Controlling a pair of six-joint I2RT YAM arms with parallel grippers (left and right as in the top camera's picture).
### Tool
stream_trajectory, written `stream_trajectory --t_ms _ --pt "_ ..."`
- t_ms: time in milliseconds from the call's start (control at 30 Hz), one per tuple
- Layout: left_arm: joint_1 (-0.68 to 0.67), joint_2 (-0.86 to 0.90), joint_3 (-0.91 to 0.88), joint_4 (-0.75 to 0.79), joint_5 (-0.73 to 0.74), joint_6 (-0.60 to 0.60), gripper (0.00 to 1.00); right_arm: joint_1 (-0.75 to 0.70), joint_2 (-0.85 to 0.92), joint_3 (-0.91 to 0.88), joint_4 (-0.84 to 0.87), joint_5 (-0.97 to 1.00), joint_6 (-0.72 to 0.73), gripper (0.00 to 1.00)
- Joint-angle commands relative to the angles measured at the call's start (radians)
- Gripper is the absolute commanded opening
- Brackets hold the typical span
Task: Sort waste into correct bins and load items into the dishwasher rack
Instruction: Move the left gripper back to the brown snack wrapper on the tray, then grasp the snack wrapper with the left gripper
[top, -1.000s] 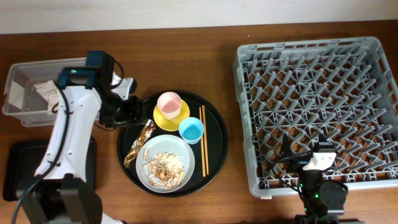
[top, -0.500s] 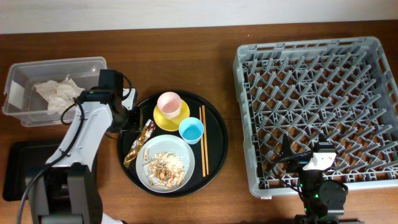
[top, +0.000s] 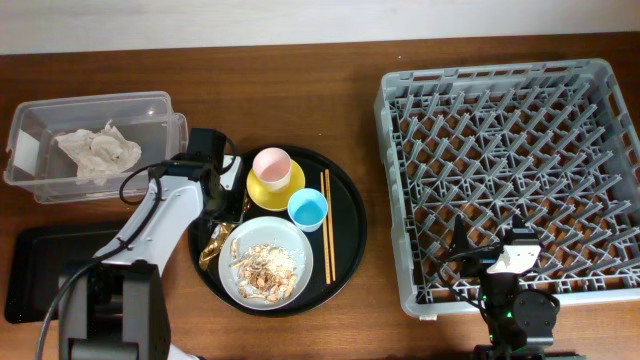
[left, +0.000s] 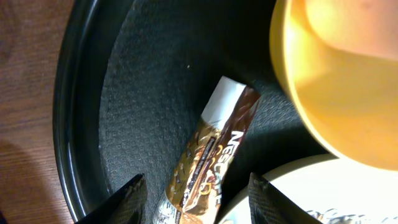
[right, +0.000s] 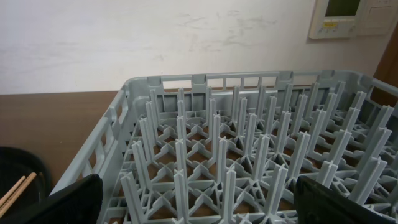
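Observation:
My left gripper (top: 225, 200) hangs over the left part of the large round black tray (top: 350, 235). It is open (left: 199, 205), with the brown wrapper stick (left: 211, 162) (top: 214, 242) lying between its fingertips, not gripped. Crumpled white napkins (top: 100, 150) lie in the clear box (top: 40, 120). The pink cup (top: 272, 163) stands on the yellow saucer (top: 282, 197) (left: 336, 81). The blue cup (top: 307, 209), the chopsticks (top: 326, 225) and the grey plate (top: 262, 228) with food scraps (top: 265, 268) are on the round tray. My right gripper (right: 199, 205) is open and empty over the rack (top: 510, 170).
The shallow black rectangular tray (top: 40, 270) lies at the front left, partly under my left arm. The rack's far and left walls and pegs (right: 211, 162) fill the lower part of the right wrist view. Bare wood lies between the round tray and the rack.
My left arm has moved down onto the wrapper stick. The napkins now show in the box. The right arm has not moved.

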Motion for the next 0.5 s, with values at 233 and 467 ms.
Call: stream_trajectory --t_ms 233,467 --pt "-0.001 0.004 -0.109 0.093 -0.006 0.016 0.51 -0.007 -0.005 -0.008 -0.002 0.012 0.003 0.98" --pt "-0.001 0.004 -0.11 0.117 -0.006 0.015 0.25 -0.008 -0.005 -0.008 -0.002 0.012 0.003 0.98"
